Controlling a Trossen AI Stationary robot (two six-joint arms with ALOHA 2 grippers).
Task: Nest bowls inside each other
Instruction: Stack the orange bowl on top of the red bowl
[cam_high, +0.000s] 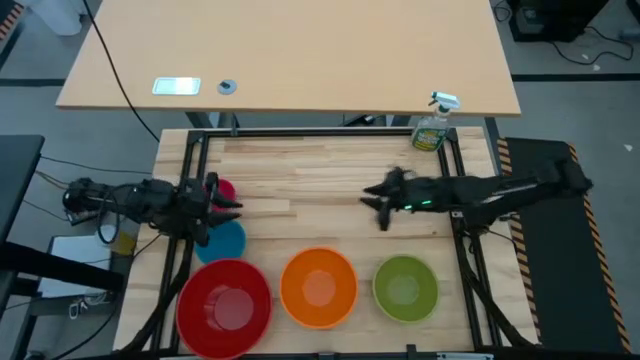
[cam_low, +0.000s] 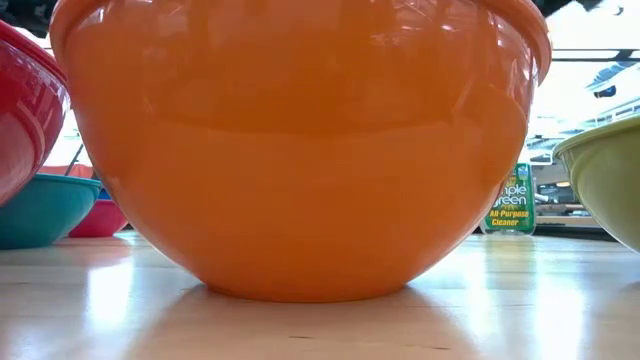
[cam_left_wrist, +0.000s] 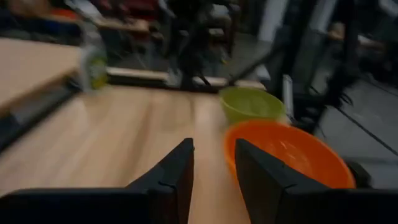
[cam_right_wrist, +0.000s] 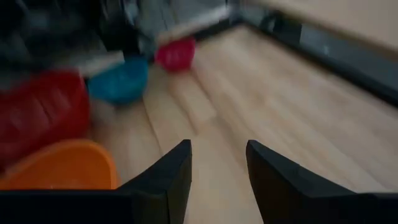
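Pink bowl (cam_high: 224, 189) and blue bowl (cam_high: 222, 240) flank the left hand (cam_high: 232, 206), slightly open, empty.

A green spray bottle (cam_high: 433, 128) of all-purpose cleaner stands upright at the wooden desk's (cam_high: 320, 175) far right corner.

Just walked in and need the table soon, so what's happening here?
A two-arm robot is set to nest five bowls, and none is nested yet. The red bowl, orange bowl and green bowl sit in a row along the front edge. The left gripper hovers open and empty over the blue bowl and pink bowl at the left. The right gripper hangs open above bare wood mid-table, holding nothing. A green spray bottle stands at the back.
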